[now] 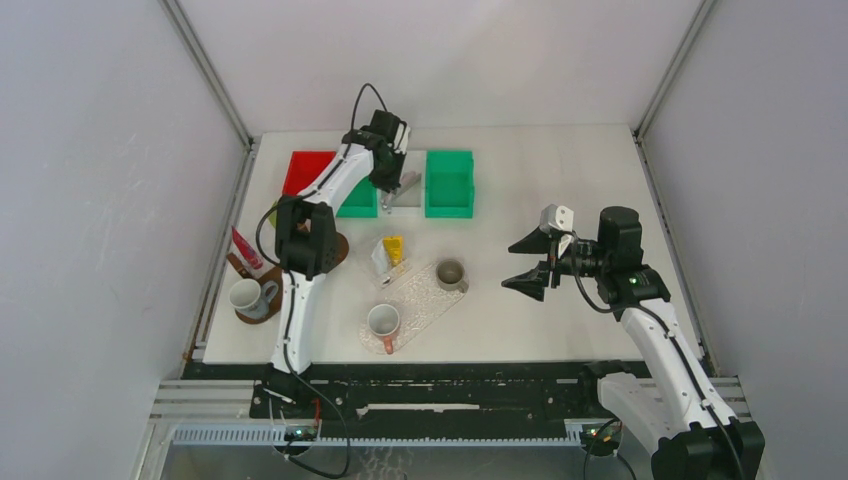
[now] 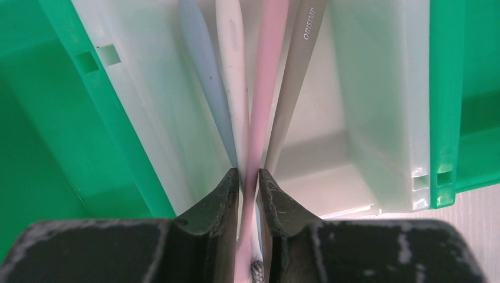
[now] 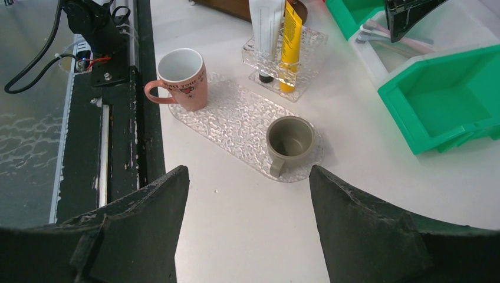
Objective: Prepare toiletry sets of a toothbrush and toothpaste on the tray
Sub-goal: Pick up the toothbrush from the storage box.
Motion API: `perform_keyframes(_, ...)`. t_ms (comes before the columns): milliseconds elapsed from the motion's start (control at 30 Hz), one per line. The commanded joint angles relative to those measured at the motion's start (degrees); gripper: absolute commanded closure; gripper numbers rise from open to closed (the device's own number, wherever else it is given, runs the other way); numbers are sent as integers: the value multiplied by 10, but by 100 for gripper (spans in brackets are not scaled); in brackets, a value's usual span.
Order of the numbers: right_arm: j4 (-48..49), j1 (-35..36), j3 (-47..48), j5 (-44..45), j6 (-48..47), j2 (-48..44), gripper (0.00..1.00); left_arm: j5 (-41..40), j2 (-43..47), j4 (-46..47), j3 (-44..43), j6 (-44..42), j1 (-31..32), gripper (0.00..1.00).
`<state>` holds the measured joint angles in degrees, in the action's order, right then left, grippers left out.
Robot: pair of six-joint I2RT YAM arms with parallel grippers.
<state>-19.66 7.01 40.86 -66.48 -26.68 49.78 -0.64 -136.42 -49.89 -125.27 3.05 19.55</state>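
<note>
Several toothbrushes lie side by side in a white bin (image 2: 377, 88). My left gripper (image 2: 249, 174) reaches into that bin at the back of the table (image 1: 392, 190). Its jaws stand a sliver apart around the pink toothbrush (image 2: 262, 106), which runs between them; a blue, a white and a grey one lie beside it. A yellow toothpaste tube (image 3: 290, 35) and a white tube (image 3: 265, 23) stand in a clear holder (image 3: 306, 59). The clear textured tray (image 3: 236, 121) lies mid-table. My right gripper (image 1: 528, 268) hovers wide open to the tray's right, holding nothing.
A pink mug (image 3: 180, 73) and an olive cup (image 3: 289, 138) stand on the tray. Green bins (image 1: 449, 183) flank the white bin, with a red bin (image 1: 305, 172) further left. A brown board at the left edge carries a white mug (image 1: 247, 295) and a red tube (image 1: 245, 248).
</note>
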Motion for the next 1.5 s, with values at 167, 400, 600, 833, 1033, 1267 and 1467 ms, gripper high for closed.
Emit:
perform_keyframes(167, 2, 3, 22, -3, -5, 0, 17, 8, 18, -1, -34, 4, -6, 94)
perform_keyframes(400, 3, 5, 22, -3, -6, 0, 17, 13, 38, -1, -47, 10, -6, 99)
perform_keyframes(600, 2, 5, 22, -3, -6, 0, 17, 10, 53, 5, -46, 15, -6, 100)
perform_keyframes(833, 2, 6, 22, -2, -7, 1, 17, 12, 61, 3, -46, 16, -7, 94)
perform_keyframes(1033, 1, 6, 22, -2, -7, 1, 17, 11, 74, 1, -43, 11, -9, 100)
perform_keyframes(1267, 1, 6, 22, -4, -9, 1, 17, 24, 116, 3, -33, 5, -10, 100)
perform_keyframes(1467, -6, 7, 22, -9, -18, 2, 17, 55, 199, 36, 36, 13, -8, 100)
